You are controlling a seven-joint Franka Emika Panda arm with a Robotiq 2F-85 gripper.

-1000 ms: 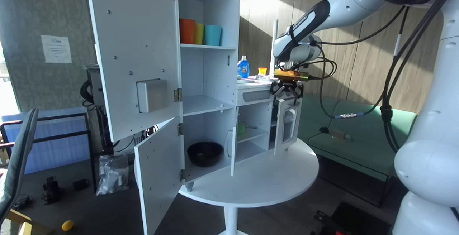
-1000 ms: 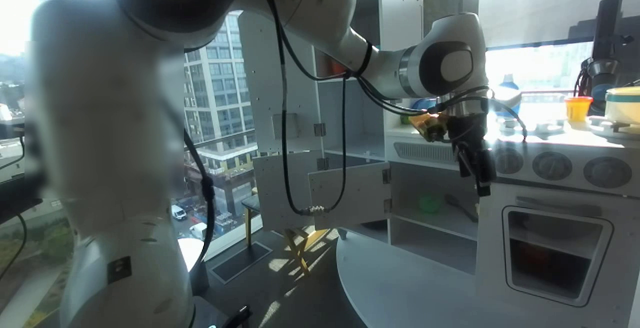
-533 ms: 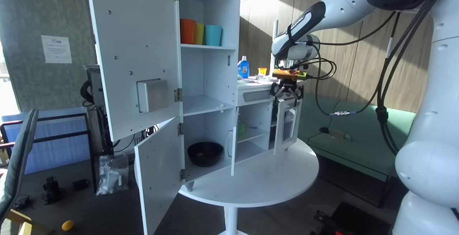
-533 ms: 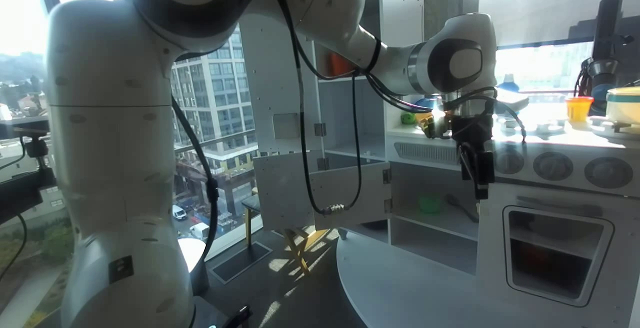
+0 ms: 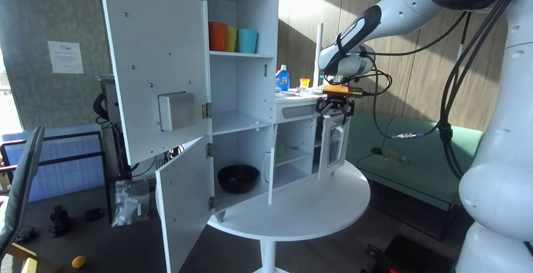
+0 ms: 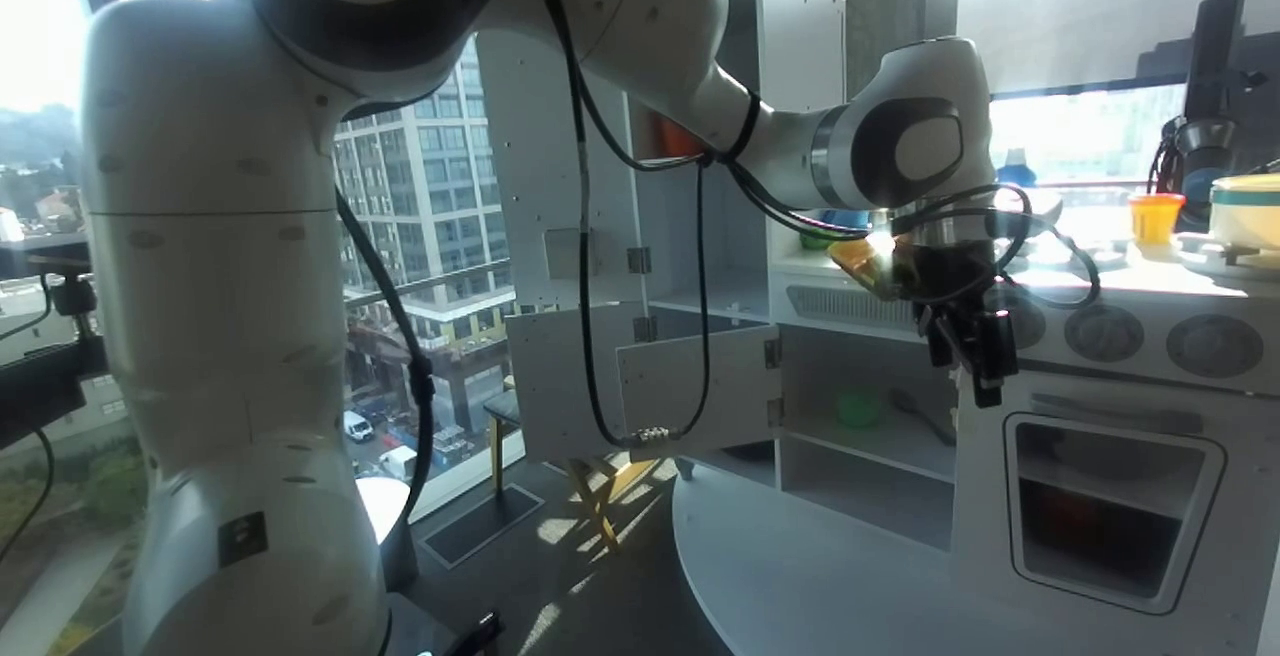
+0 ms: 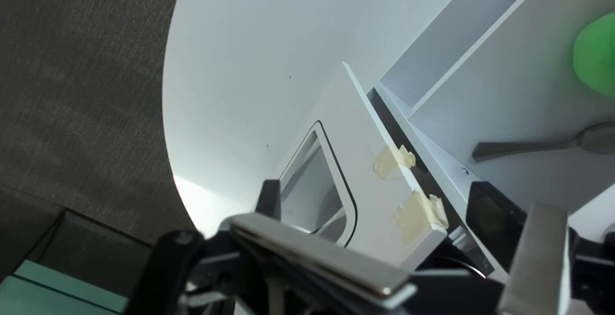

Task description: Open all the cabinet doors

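Black two-finger pincer [image 7: 382, 209] wide, just tilted; flat white windowed door [image 7: 358, 166] beneath it ajar, unmoved; further swing prob. req'd.

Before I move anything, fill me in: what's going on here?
A robot arm is at work on a white toy kitchen. Its hand, open and gripping nothing, is by the top edge of the windowed door, which is partly open; whether they touch, I can't tell. The tall door, the lower door beneath it and the small door in the middle all stand well open. So the windowed door looks like the one left to finish.
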